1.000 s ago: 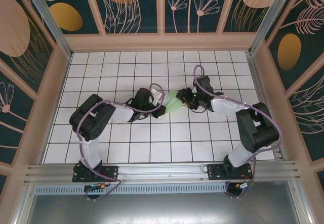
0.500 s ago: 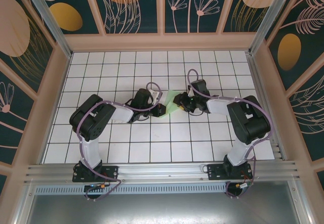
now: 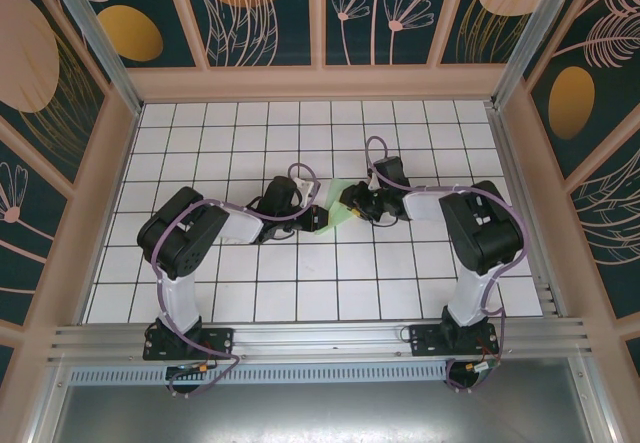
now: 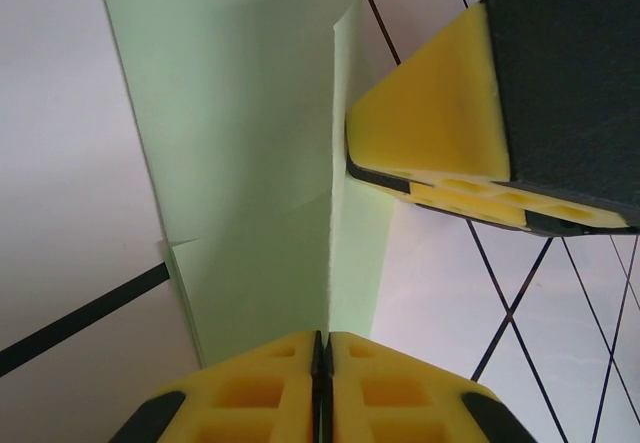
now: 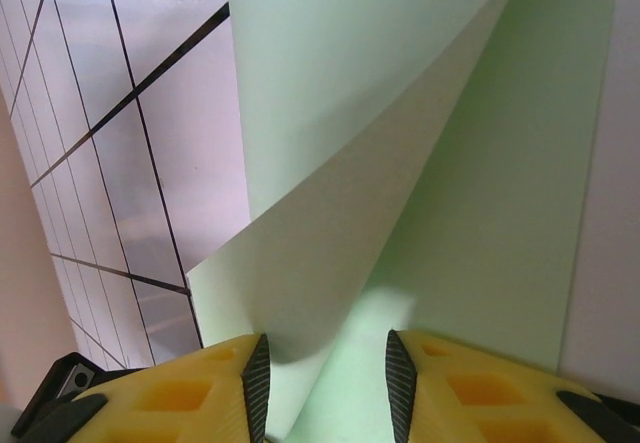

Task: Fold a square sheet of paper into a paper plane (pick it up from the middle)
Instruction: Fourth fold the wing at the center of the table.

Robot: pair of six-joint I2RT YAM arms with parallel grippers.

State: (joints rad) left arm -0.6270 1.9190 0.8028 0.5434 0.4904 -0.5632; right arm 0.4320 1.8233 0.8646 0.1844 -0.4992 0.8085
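While the left arm lies low across the white grid table (image 3: 200, 153), the left gripper (image 3: 318, 218) points right toward mid-table, pads pressed flat together on the near edge of the square sheet of paper (image 3: 339, 216). Left wrist view: left gripper (image 4: 322, 358) pinched tight, no gap between the yellow pads, and a raised crease of the pale green paper (image 4: 240, 113) runs straight into the seam between them. Paper partly folded, one layer lying over another, the rest flat on the tiles. Just right of that crease a yellow pad (image 4: 430, 133) of the other gripper sits at the paper's edge; contact unclear. Sheet sits mid-table, directly between the two grippers. Right gripper (image 3: 349, 201) faces left, just beside the left one. Right wrist view: right gripper (image 5: 325, 388) has its pads apart, and a curled-up flap of the paper (image 5: 480, 213) rises ahead of the gap with green paper lying between the pads, not squeezed.
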